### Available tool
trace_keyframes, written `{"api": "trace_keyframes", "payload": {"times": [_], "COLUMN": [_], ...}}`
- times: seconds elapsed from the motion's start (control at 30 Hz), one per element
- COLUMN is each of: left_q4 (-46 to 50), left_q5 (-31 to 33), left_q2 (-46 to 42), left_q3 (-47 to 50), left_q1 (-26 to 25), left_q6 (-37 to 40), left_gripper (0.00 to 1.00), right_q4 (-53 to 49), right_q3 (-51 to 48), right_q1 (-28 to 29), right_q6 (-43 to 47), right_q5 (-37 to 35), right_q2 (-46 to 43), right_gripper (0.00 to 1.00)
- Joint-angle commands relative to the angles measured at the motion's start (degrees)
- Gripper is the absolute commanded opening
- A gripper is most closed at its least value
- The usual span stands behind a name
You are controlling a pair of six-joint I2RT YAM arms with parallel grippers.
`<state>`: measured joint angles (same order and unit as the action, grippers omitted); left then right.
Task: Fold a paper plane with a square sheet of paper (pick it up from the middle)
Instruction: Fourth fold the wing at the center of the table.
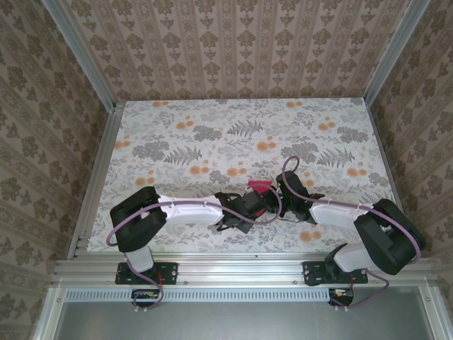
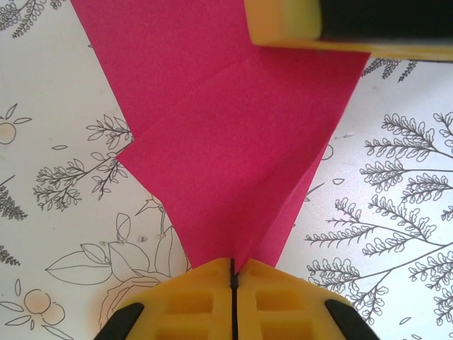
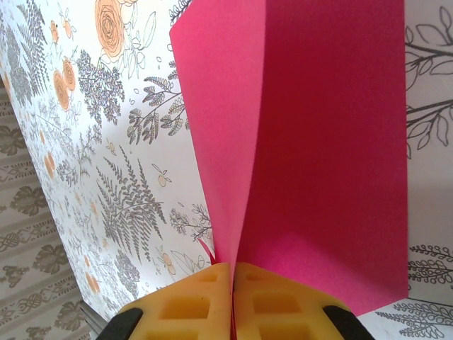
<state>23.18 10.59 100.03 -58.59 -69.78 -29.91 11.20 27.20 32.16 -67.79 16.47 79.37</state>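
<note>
The magenta-pink paper (image 1: 260, 188) is partly folded and held off the tablecloth between both arms, near the front middle of the table. In the left wrist view the paper (image 2: 233, 134) spreads out from my left gripper (image 2: 233, 268), whose yellow jaws are shut on its pointed end; a diagonal crease crosses the sheet. A yellow finger of the other gripper (image 2: 283, 21) touches the sheet's far edge. In the right wrist view my right gripper (image 3: 231, 273) is shut on the paper (image 3: 318, 142), whose two layers fan apart above the jaws. In the top view, left gripper (image 1: 249, 207) and right gripper (image 1: 277, 185) sit close together.
A floral tablecloth (image 1: 241, 142) covers the table, bounded by aluminium rails (image 1: 99, 170) and patterned walls. Cables loop over both arms (image 1: 184, 205). Bare cloth stretches behind the grippers.
</note>
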Motion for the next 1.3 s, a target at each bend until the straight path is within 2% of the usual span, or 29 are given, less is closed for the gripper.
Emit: {"api": "trace_keyframes", "payload": {"times": [0.0, 0.07, 0.2, 0.43, 0.63, 0.9, 1.1, 1.27], "left_q4": [-1.4, -1.8, -5.0, -14.2, -21.0, -25.4, -28.9, -30.6], "left_q5": [0.7, 0.3, -2.0, -8.6, -15.4, -22.3, -26.6, -28.9], "left_q2": [-1.1, -1.4, -2.7, -6.3, -8.4, -7.4, -6.2, -5.4], "left_q3": [-1.1, -0.5, 2.3, 9.6, 14.3, 17.0, 18.5, 19.5], "left_q1": [-0.4, 0.0, 1.2, 4.6, 8.3, 12.2, 14.6, 16.1], "left_q6": [-1.0, -1.5, -2.9, -5.8, -7.3, -7.4, -8.3, -8.7], "left_gripper": [0.05, 0.02, 0.00, 0.00, 0.00, 0.00, 0.00, 0.00], "right_q4": [-0.4, -0.2, -2.3, -12.2, -16.9, -12.9, -9.1, -8.3], "right_q3": [0.4, 0.4, 1.1, 4.5, 6.2, 6.7, 7.8, 10.1], "right_q1": [0.4, 0.3, 0.3, -0.7, -1.9, -1.8, -0.9, 0.1], "right_q6": [-0.4, -0.3, 1.4, 7.7, 12.4, 14.5, 14.5, 14.6], "right_q5": [0.2, 0.4, 0.4, -1.2, -1.3, 4.7, 8.5, 7.9], "right_q2": [-0.1, -0.1, -0.3, -4.2, -8.1, -7.6, -2.8, 2.8], "right_gripper": [0.08, 0.09, 0.17, 0.37, 0.43, 0.43, 0.30, 0.20]}}
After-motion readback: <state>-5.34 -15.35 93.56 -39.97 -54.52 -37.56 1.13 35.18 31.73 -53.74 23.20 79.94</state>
